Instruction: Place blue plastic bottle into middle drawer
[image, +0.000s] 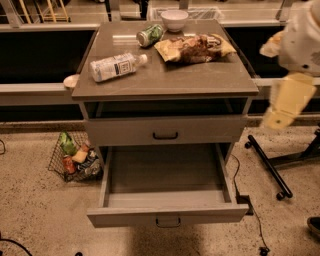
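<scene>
Bring your gripper (278, 119), right of the cabinet (200, 75), open, to the lying bottle (116, 66) and grip mid-body crosswise; the drawer (200, 212) stands open below.

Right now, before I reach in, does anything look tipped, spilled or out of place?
Nothing spilled or damaged. The blue plastic bottle and a green can lie on their sides on the cabinet top. The middle drawer is pulled open. The gripper hangs right of the cabinet, touching nothing.
</scene>
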